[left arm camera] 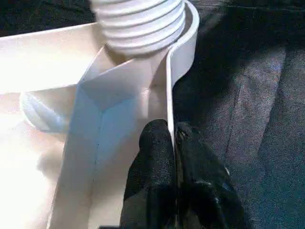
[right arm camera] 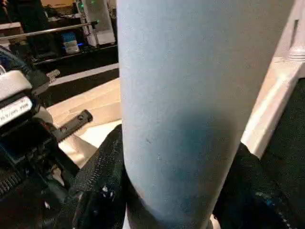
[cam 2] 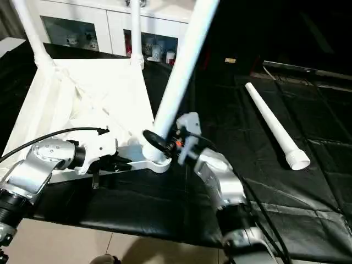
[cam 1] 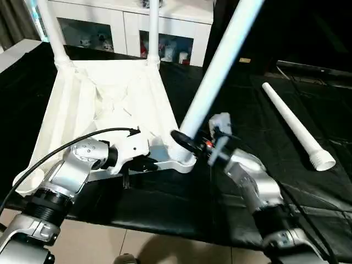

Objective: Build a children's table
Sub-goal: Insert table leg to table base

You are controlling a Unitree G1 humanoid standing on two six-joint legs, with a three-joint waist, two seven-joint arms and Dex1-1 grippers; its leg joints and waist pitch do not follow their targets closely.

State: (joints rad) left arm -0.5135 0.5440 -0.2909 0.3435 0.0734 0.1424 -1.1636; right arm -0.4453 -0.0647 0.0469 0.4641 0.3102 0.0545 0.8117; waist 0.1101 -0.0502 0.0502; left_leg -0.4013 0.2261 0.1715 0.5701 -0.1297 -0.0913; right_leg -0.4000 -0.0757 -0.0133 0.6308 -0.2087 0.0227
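The white table top (cam 1: 110, 93) lies upside down on black cloth, its ribbed underside showing. Two legs (cam 1: 52, 27) (cam 1: 153, 27) stand in its far corner sockets. A third leg (cam 1: 214, 82) leans up to the right from the near right corner socket (cam 1: 179, 157), its threaded end (left arm camera: 140, 24) at the socket mouth. My right gripper (cam 1: 190, 144) is shut on this leg low down, one black finger (right arm camera: 105, 181) on each side. My left gripper (left arm camera: 172, 143) is shut on the top's thin rim wall beside that socket. A fourth leg (cam 1: 291, 124) lies loose on the cloth at the right.
A white cabinet with glass doors (cam 1: 126, 27) stands behind the table top. Black cloth (cam 1: 247, 110) covers the work surface, and its front edge drops to a tiled floor (cam 1: 165, 247). A black cable (cam 1: 82, 137) loops over my left forearm.
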